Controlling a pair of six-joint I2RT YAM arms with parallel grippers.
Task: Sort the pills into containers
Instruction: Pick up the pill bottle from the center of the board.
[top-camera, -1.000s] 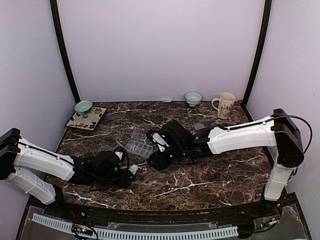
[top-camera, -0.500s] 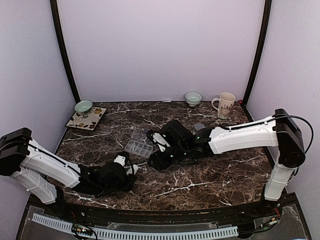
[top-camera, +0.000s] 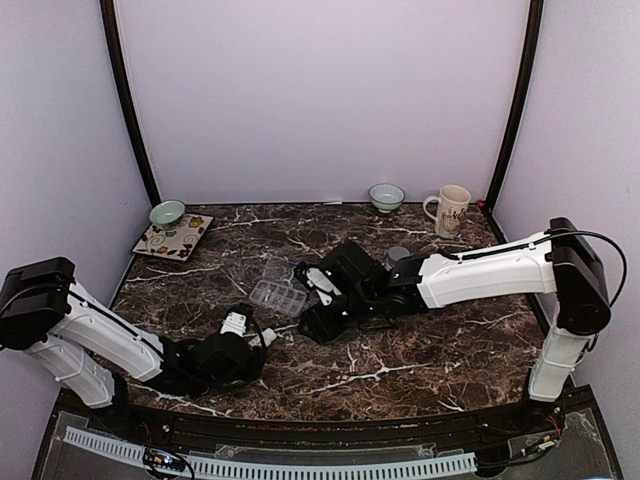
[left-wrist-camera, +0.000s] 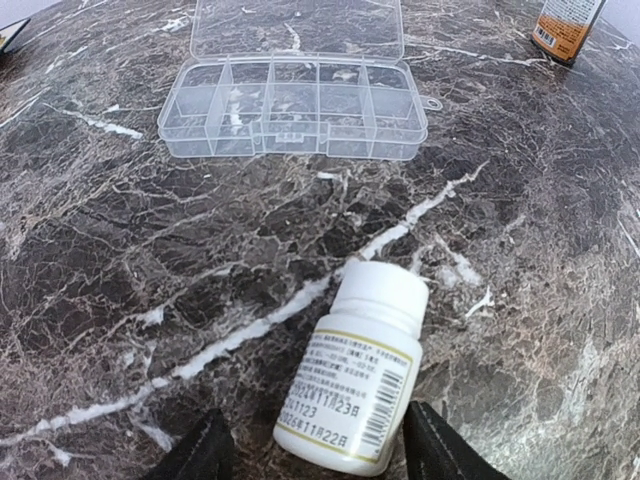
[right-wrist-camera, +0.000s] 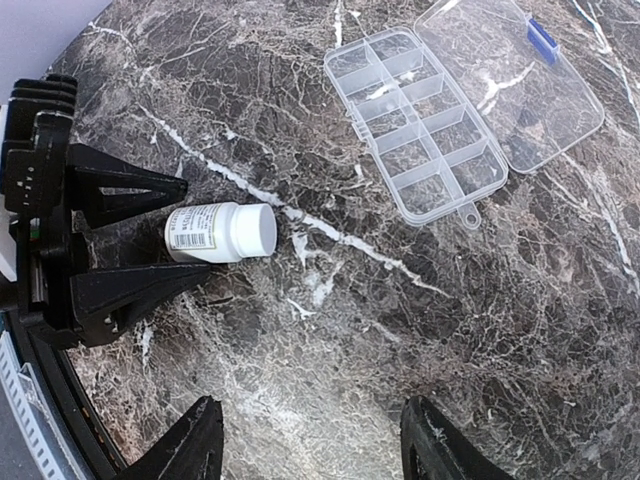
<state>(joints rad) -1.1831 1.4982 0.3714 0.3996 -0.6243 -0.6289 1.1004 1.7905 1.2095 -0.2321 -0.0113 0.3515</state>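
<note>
Left wrist view: organizer box open, compts. empty; capped pill bottle lies btwn left gripper's spread jaws, ungripped. Right gripper spread, empty. Sorting not begun.

Your left arm and right arm match: long white shells over the links, black housings at the joints. Just behind the left gripper and the right gripper, each arm turns black, with a small white piece set on it. The fingers are matte black wedges narrowing to a point. Behind the left gripper's fingers sits a ribbed black block. Far back from the right gripper, a thin black cable loops over the shoulder housing.
</note>
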